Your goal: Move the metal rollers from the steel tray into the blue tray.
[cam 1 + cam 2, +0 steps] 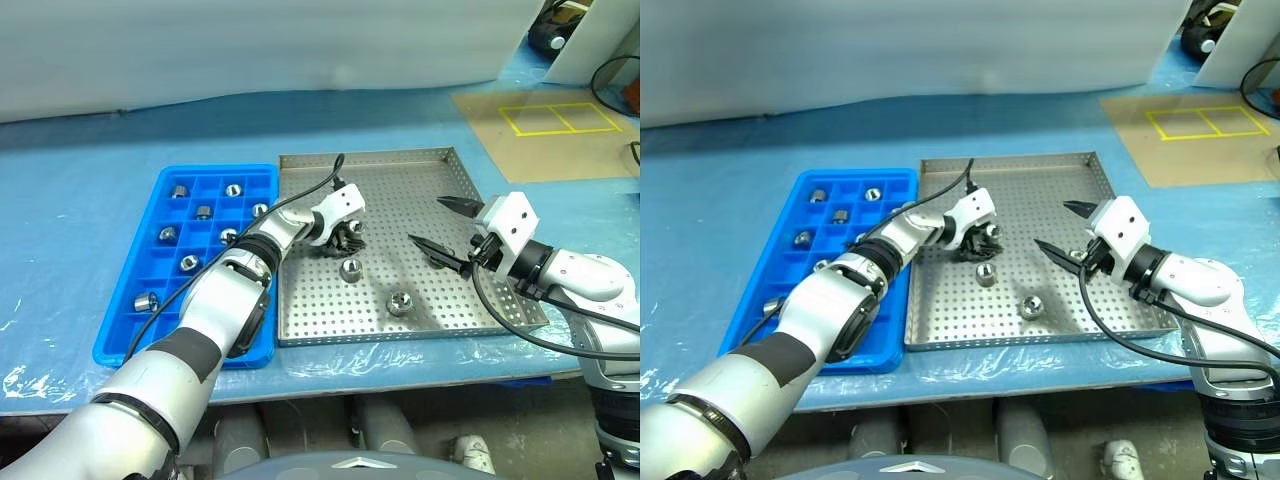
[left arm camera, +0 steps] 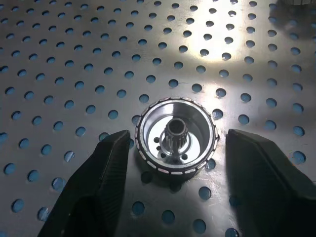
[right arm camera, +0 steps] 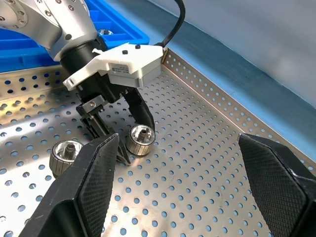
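The steel tray lies mid-table with four metal rollers on its perforated floor. One roller stands upright between the fingers of my left gripper, which is open with a gap on each side of it. Two more rollers lie just in front. To the left, the blue tray holds several rollers in separate compartments. My right gripper hovers open and empty over the steel tray's right side, facing the left gripper.
A blue sheet covers the table. A brown board with a yellow taped rectangle lies at the back right. The right arm's black cable hangs over the steel tray's front right corner.
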Robot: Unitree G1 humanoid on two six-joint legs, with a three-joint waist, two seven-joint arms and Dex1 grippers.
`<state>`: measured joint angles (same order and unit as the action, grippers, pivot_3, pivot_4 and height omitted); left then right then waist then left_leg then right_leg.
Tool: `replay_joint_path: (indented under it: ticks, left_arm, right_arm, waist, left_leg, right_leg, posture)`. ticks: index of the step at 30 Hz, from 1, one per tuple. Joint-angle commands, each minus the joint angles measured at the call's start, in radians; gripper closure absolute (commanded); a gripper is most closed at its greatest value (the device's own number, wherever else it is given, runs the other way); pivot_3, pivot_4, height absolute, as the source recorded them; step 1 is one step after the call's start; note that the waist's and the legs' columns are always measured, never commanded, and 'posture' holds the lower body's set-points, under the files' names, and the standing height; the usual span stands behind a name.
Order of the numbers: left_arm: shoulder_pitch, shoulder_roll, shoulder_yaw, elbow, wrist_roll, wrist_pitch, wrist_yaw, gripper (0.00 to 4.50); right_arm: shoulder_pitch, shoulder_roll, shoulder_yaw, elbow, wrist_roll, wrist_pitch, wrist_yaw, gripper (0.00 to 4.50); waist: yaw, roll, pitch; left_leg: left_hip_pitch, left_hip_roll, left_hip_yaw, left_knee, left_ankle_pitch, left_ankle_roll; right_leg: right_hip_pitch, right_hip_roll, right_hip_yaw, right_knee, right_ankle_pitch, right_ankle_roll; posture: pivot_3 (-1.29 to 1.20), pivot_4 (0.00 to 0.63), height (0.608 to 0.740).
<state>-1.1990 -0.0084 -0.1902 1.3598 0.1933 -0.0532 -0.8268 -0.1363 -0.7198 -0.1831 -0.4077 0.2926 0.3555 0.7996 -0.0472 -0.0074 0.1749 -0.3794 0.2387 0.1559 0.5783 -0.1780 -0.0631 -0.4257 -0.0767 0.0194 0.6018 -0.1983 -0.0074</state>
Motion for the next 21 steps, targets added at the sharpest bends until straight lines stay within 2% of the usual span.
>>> replay_joint_path:
  ticks: [1,8,12,14,21]
  left_arm:
    - [-0.002,0.010,0.008,-0.010,0.012,0.011,-0.019,2.15]
    - [-0.005,0.021,0.027,-0.014,0.010,0.010,-0.009,2.15]
    - [-0.003,0.031,0.043,-0.017,-0.007,0.007,-0.064,2.15]
    - [-0.009,0.035,0.057,-0.019,-0.014,0.015,-0.057,2.52]
    - [-0.042,0.061,0.124,-0.031,-0.061,0.029,-0.092,2.52]
  right_arm:
    - [-0.014,-0.012,-0.021,-0.026,0.011,-0.018,-0.008,0.52]
    - [-0.048,-0.004,0.005,0.001,0.003,-0.032,-0.004,0.52]
    - [-0.059,-0.002,0.015,0.011,0.001,-0.038,-0.003,0.52]
    - [-0.062,0.000,0.022,0.016,0.001,-0.043,-0.001,0.52]
    - [-0.094,0.004,0.050,0.052,0.000,-0.066,0.008,0.52]
  waist:
    - [0.000,0.000,0.000]
    - [0.000,0.000,0.000]
    - [0.001,0.000,0.000]
    - [0.002,0.000,0.000]
    - [0.004,0.000,0.000]
  left_leg:
    - [0.000,0.000,0.000,0.000,0.000,0.000]
    - [0.000,0.000,0.000,0.000,0.000,0.000]
    - [0.000,0.000,0.000,-0.001,0.000,0.000]
    - [0.000,0.000,0.000,-0.001,0.000,0.000]
    - [-0.002,0.000,0.001,-0.002,-0.001,0.001]
  right_leg:
    - [0.000,0.000,0.000,0.000,0.000,0.000]
    - [0.000,0.000,0.000,-0.001,0.000,0.000]
    - [0.000,0.000,0.000,-0.001,0.000,0.000]
    - [0.000,0.000,0.000,-0.001,0.000,0.000]
    - [-0.001,0.000,0.000,-0.004,0.000,0.000]
  posture:
    - [-0.55,0.150,0.740]
    - [-0.53,0.150,0.740]
    - [-0.52,0.150,0.740]
    - [-0.52,0.150,0.740]
    - [-0.48,0.150,0.740]
